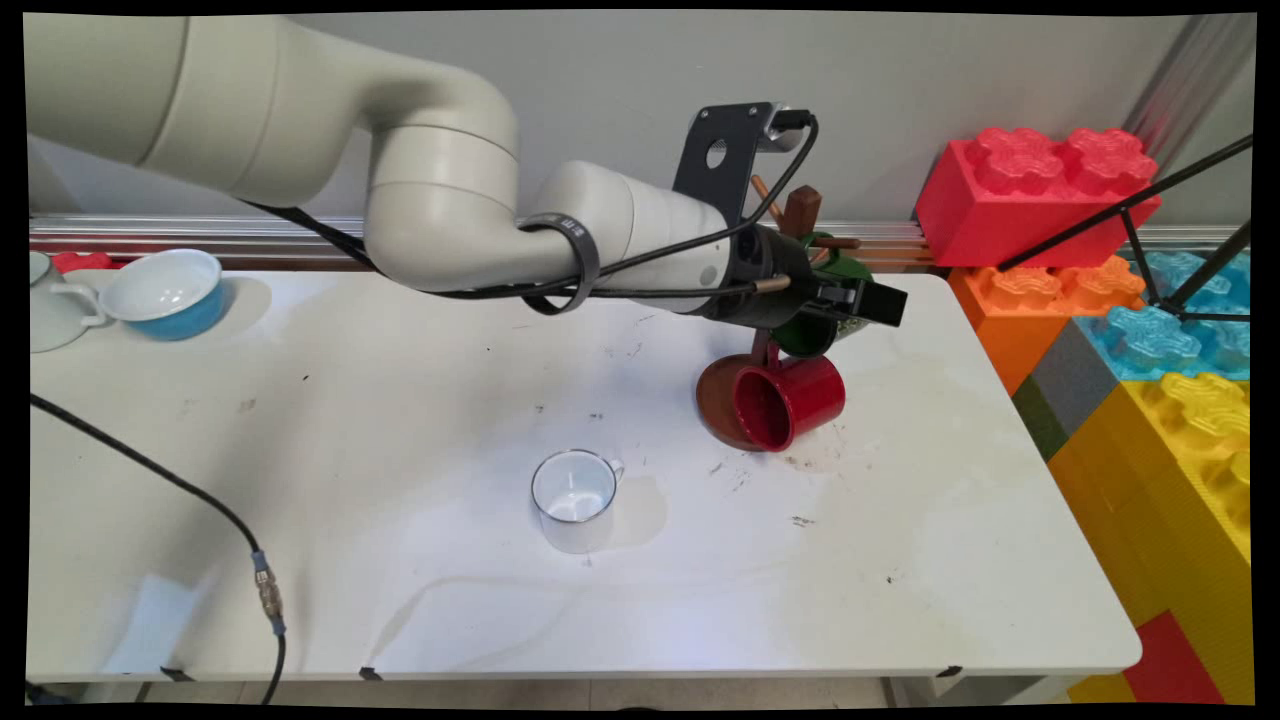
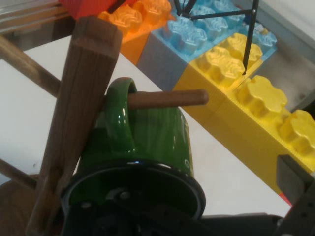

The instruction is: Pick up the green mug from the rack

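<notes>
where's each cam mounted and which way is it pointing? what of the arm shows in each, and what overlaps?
Main view: fixed above the table's near side, looking down across it at the back wall; shows the arm from upper left and the gripper at the mug tree.
Hand view: on the hand, looking along the gripper; its black linkage fills the bottom edge.
Shared: green mug hanging on a peg, tree post, yellow blocks.

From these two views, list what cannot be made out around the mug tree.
- Gripper: main view shows it at the green mug, but its grip cannot be judged; hand view cuts the fingers off.
- Mug tree: base hidden by the red mug in the main view.
- Green mug's inside: hidden in both views.
</notes>
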You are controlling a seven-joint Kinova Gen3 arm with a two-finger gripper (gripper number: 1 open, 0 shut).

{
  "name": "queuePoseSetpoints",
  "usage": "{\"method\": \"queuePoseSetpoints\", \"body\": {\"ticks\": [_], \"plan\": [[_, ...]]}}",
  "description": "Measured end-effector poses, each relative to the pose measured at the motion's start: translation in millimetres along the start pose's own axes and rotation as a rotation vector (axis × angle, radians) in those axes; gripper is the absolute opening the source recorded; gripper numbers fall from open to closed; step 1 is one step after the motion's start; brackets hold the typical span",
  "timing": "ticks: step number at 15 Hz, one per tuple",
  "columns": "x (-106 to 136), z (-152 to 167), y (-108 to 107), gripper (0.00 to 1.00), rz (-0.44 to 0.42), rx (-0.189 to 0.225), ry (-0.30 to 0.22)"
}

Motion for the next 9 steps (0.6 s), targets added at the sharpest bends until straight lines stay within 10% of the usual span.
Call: {"method": "queuePoseSetpoints", "body": {"ticks": [9], "plan": [[-5.6, 8.8, -7.6, 1.0, -0.033, -0.016, 0.018]]}}
